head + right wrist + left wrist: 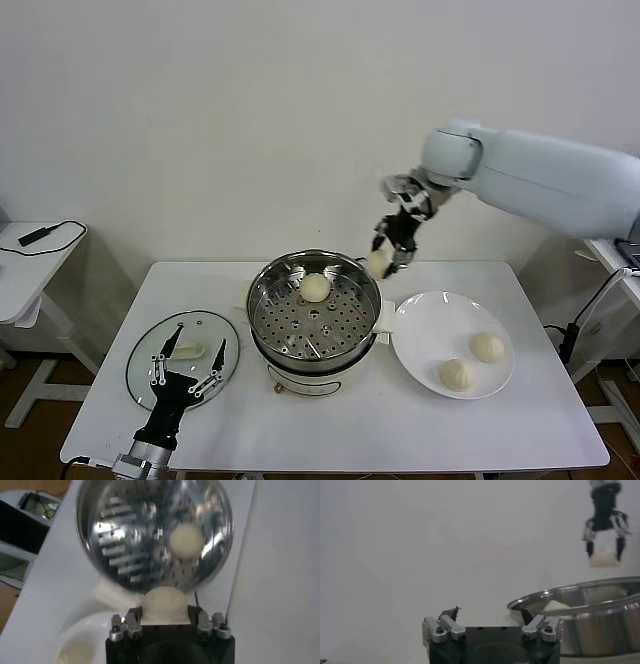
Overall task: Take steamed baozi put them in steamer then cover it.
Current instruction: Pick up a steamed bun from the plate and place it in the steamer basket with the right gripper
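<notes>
The steel steamer stands mid-table with one baozi on its perforated tray. My right gripper is shut on a second baozi and holds it in the air over the steamer's far right rim. The right wrist view shows this baozi between the jaws, above the steamer and the baozi inside. Two more baozi lie on the white plate. The glass cover lies flat at the left. My left gripper is open high above the cover.
The white plate sits right of the steamer. A side table with a black device and cable stands at the far left. The left wrist view shows the steamer's rim and my right gripper with its baozi above.
</notes>
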### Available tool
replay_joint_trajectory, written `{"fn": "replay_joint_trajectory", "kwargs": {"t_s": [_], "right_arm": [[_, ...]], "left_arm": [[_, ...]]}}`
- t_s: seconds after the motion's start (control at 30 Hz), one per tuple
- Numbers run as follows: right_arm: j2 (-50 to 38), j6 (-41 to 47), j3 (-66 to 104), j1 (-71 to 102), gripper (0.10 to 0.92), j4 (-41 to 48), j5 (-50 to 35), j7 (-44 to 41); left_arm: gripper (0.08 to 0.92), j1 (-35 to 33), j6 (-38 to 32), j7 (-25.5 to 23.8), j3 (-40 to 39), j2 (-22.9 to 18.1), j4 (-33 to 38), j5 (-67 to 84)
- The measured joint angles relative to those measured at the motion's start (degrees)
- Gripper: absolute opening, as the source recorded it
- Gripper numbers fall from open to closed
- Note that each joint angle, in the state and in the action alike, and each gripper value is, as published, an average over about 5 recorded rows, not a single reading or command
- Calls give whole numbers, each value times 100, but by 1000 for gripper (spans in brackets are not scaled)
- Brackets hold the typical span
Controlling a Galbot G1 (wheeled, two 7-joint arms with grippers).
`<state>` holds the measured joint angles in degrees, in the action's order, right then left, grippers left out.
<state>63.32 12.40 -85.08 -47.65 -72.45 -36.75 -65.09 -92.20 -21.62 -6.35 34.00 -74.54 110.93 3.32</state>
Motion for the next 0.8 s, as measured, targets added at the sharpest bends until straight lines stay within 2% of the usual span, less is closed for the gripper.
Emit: {"fn": "replay_joint_trajectory", "kwargs": {"t_s": [0.43,0.8], "right_arm": [[1366,463,-430,213,635,119,-682,920],[1921,697,-619,644,636,335,-795,1417]], "left_arm": [[823,-3,-44,13,11,5,48,4],[823,15,-81,13,14,14,34,5]]}}
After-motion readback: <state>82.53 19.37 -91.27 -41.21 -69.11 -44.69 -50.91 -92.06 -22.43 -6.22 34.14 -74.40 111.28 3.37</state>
